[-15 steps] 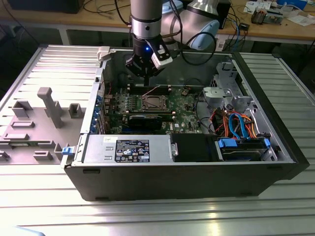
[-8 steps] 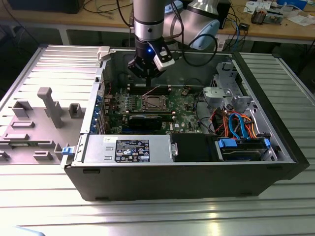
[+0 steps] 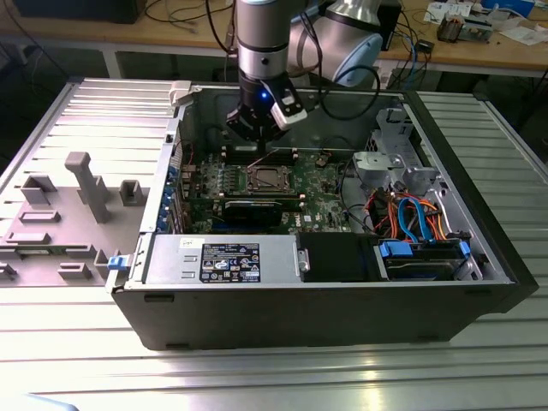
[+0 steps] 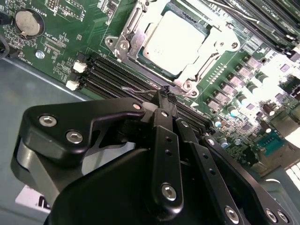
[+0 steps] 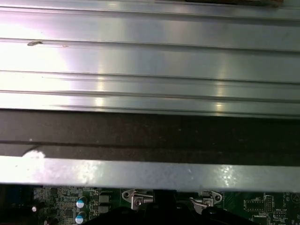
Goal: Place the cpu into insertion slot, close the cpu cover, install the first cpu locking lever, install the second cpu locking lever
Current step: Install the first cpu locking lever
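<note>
Cpu [image 4: 176,42] lies seated in the insertion slot [image 3: 265,179], and the cpu cover [image 4: 216,41] lies flat around it, which I judge pins the chip down. On the exterior view's left of the slot, outside the case [image 3: 317,312], a grey fixture [image 3: 86,184] stands on the surface [image 3: 257,377]. The case holds the green board [image 3: 321,184] that carries the slot and, to the slot's right, a drive cage with coloured cables [image 3: 411,214]. Your claw [image 4: 165,91] hangs just beside the slot, its fingers drawn together at a thin wire lever [image 4: 136,90]. Whether they pinch it, you cannot tell.

Silver-grey arm [image 3: 261,34], black gripper [image 4: 165,96] studded with silver screws [image 4: 168,190].
</note>
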`<state>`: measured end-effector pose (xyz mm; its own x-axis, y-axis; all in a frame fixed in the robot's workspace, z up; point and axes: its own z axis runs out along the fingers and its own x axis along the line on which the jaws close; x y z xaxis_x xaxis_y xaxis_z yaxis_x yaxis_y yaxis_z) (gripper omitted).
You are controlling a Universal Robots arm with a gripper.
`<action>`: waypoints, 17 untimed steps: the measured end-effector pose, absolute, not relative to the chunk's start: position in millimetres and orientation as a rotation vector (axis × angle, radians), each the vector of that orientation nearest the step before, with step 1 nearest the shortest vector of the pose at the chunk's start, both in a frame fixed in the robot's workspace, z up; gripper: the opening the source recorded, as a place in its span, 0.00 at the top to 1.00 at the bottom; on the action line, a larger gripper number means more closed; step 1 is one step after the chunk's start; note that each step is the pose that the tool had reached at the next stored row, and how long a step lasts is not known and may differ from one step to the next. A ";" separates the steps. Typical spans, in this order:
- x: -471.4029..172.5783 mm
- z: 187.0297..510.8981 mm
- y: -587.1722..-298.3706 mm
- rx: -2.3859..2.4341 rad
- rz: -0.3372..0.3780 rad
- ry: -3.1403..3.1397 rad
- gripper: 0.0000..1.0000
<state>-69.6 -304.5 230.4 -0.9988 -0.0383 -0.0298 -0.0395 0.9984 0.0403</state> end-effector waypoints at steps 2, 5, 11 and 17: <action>-68.3 229.9 -304.5 -0.061 0.063 3.111 0.89; -65.6 229.3 -304.2 -0.061 0.063 3.111 0.89; -62.7 227.8 -303.6 -0.061 0.063 3.111 0.89; -59.2 226.1 -303.3 -0.061 0.063 3.111 0.89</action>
<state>-59.2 -303.3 226.1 -0.9988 -0.0383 -0.0298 -0.0395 0.9984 0.0401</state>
